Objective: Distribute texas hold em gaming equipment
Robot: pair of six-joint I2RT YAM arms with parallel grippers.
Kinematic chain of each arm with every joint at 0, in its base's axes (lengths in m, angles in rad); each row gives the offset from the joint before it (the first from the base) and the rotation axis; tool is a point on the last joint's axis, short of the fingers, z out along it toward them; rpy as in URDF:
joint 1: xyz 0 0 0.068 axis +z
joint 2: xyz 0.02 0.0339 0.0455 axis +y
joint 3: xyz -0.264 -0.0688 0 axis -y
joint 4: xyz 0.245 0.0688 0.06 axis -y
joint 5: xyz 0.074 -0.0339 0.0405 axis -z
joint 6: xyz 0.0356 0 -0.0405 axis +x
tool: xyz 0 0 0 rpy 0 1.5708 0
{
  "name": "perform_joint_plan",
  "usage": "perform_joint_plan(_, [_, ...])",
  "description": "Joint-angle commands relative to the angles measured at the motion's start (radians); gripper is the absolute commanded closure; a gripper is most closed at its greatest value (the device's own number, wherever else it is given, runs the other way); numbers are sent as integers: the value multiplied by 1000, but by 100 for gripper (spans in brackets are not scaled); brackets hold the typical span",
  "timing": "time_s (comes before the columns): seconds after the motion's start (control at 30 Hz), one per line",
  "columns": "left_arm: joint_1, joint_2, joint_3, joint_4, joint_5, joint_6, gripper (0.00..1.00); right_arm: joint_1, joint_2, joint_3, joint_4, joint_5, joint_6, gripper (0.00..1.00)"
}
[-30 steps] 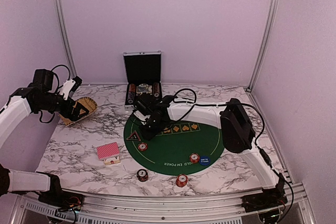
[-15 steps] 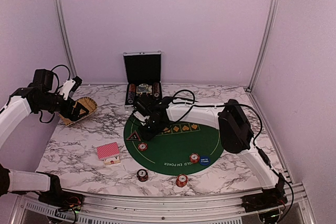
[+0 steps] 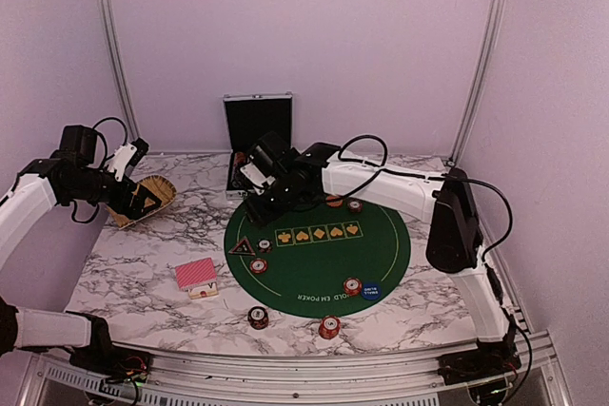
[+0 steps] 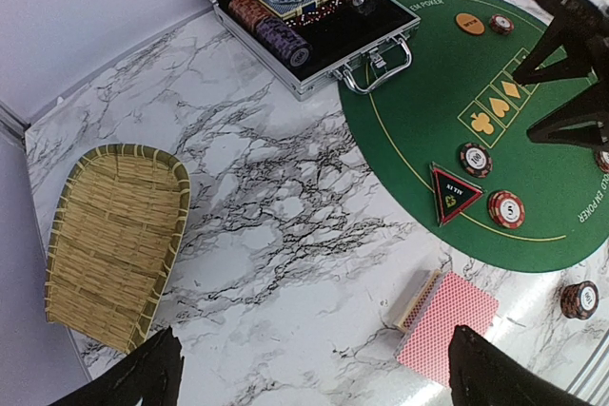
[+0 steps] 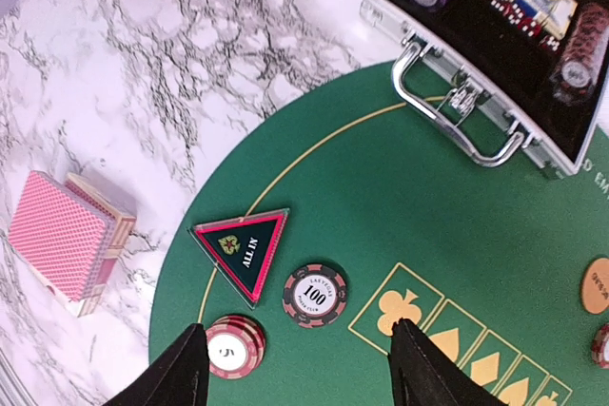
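My right gripper (image 5: pixel 297 330) (image 3: pixel 263 204) hangs open and empty above the green mat's (image 3: pixel 324 259) left part. Below it lie a black triangular marker (image 5: pixel 243 249) (image 3: pixel 245 246), a black-and-red "100" chip (image 5: pixel 314 295) (image 3: pixel 264 245) and a short red chip stack (image 5: pixel 231 346) (image 3: pixel 258 265). The red-backed card deck (image 3: pixel 195 275) (image 4: pixel 447 325) lies on the marble, left of the mat. My left gripper (image 4: pixel 312 354) (image 3: pixel 136 199) is open and empty, high over the woven tray (image 3: pixel 164 193). An orange disc (image 3: pixel 334 202) and a blue disc (image 3: pixel 370 289) rest on the mat.
The silver-edged case (image 3: pixel 259 154) (image 4: pixel 314 83) stands open behind the mat with chip rolls inside. More chips sit at the mat's near edge (image 3: pixel 352 285) and on the marble in front (image 3: pixel 258 317) (image 3: pixel 329 326). The empty tray (image 4: pixel 114 244) lies far left.
My right gripper has opened wider and risen back toward the case, leaving the "100" chip on the mat beside the triangle. The left arm has stayed still.
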Motion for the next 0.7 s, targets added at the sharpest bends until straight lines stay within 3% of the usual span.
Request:
perform_joint_plan(0.0, [4,-23,11,-32,8,0,1,44,-107,-46,-15,37,-20,36])
perform_joint_plan(0.17, [5,-23,14,-31,6,2,1,150,-206,-170,-49,61,-54,23])
perform_joint_plan(0.4, [5,-13,12,-32,5,0,1,276,-306,-369,-48,-13,-43,13])
perform_joint_plan(0.67, [5,-22,9,-31,6,-9,1,309,-293,-460,-33,-64,-22,7])
